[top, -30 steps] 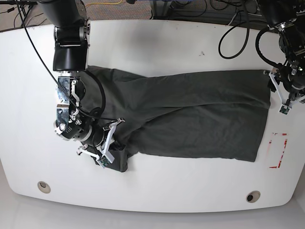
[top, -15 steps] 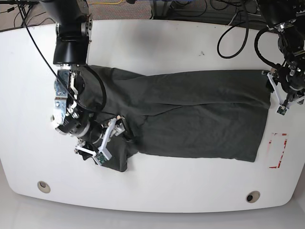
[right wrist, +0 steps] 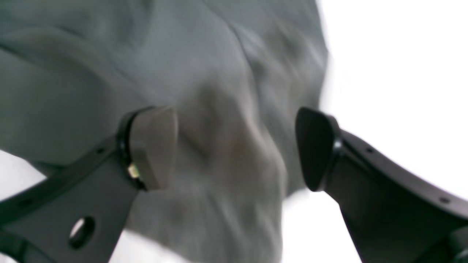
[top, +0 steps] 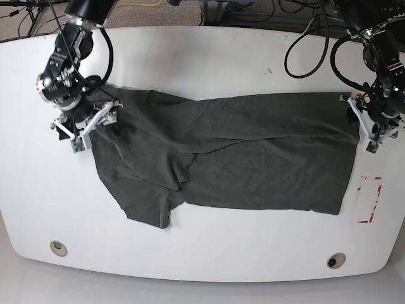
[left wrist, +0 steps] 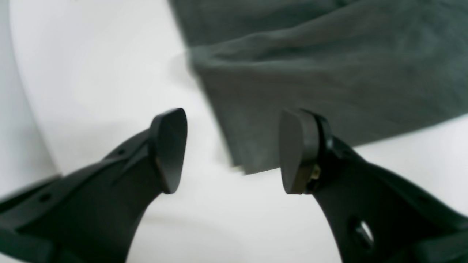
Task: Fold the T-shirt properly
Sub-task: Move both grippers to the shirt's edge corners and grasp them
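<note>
1. The T-shirt lay spread across the middle of the white table, partly folded lengthwise, with one sleeve flap hanging toward the near edge on my right arm's side.
2. My right gripper stood over the shirt's upper corner at that end, jaws apart with nothing between them; in its wrist view a soft hump of cloth sat beneath the spread fingers.
3. My left gripper hung at the opposite end, just beside the hem corner, also parted and empty.
4. I judged the fabric light, limp and quick to wrinkle: it would drape and sag from any single pinch and would not hold a crease on its own.
5. It looked grippy enough not to slip, and in no way fragile.
6. I reckoned the best holds were the corners and edge seams, pinched through both layers, with both ends lifted together to keep the fold straight.
</note>
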Tool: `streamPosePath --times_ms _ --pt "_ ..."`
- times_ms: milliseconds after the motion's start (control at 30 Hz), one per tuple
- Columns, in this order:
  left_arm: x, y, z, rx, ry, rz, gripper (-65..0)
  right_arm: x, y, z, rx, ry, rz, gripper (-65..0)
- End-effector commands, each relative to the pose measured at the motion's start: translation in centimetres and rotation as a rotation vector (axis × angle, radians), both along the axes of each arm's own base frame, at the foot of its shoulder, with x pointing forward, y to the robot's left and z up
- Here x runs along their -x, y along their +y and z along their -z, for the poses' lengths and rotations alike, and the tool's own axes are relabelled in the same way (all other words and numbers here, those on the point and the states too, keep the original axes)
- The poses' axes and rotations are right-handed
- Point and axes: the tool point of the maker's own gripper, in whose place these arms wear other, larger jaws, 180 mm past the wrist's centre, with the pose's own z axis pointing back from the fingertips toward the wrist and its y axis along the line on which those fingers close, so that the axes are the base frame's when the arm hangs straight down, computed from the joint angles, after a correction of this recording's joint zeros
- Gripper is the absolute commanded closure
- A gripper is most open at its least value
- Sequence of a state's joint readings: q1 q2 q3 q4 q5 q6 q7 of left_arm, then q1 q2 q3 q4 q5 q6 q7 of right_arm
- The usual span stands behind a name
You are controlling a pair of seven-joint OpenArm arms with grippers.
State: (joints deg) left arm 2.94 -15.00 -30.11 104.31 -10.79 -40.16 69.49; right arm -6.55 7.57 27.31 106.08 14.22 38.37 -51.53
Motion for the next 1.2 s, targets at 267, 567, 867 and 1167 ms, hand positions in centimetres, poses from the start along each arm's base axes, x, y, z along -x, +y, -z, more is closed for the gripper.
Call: streamPosePath --times_ms 267,567,867,1167 --pt "-0.9 2.3 -2.4 0.015 -0.106 -0.114 -37.2 5.3 -2.8 1.7 -0.053 0.04 0.167 -47.4" --pt "-0.8 3.2 -3.2 -0.003 -0.121 -0.128 -37.2 7.2 -4.5 4.9 -0.113 0.12 0.26 -47.4" --pt "-0.7 4.5 -3.9 -0.001 -0.147 -0.174 -37.4 6.8 -6.6 6.8 -0.125 0.172 0.279 -47.2" --pt "-0.4 4.6 -0.8 0.067 -0.067 -0.195 -37.6 6.8 -6.7 7.6 -0.137 0.195 0.279 -33.9"
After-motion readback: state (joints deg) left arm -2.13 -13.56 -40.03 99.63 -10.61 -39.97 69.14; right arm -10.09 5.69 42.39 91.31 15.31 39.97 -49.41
